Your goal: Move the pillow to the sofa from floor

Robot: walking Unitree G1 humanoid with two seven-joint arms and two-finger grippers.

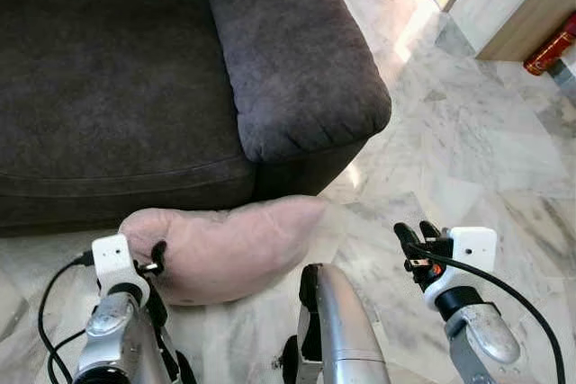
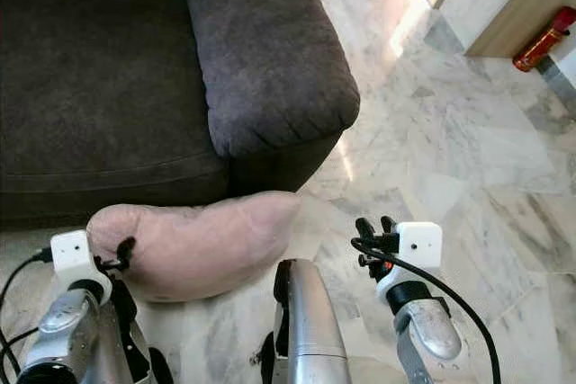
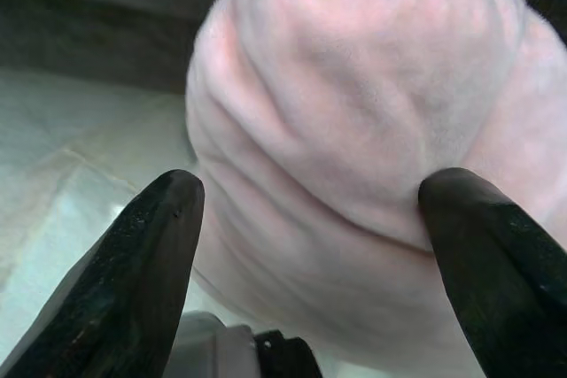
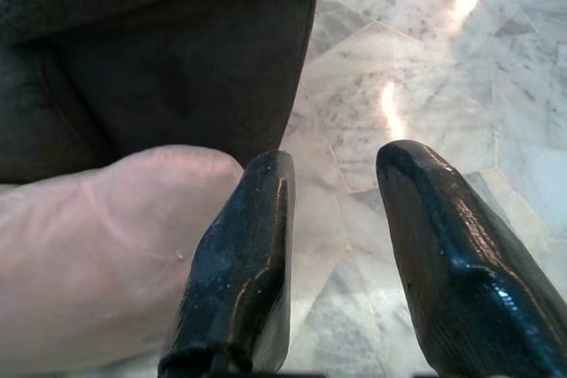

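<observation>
Barely started. Pillow [image 1: 225,249] on the marble floor [image 1: 468,159], against sofa [image 1: 117,87] base at 12 o'clock. Left gripper [image 3: 306,219] spread wide, one finger on the pillow's left end, not clamped. Right gripper [image 4: 332,254] parted, empty, at 3 o'clock off the pillow. Remaining: grasp, lift, drop on seat.

The pillow [image 1: 225,249] was pale pink and plain. The sofa [image 1: 135,78] was dark charcoal grey. The floor [image 1: 468,159] was white marble veined with grey. Both pincers' fingers [image 4: 239,272] were glossy black; the arms were silver.
</observation>
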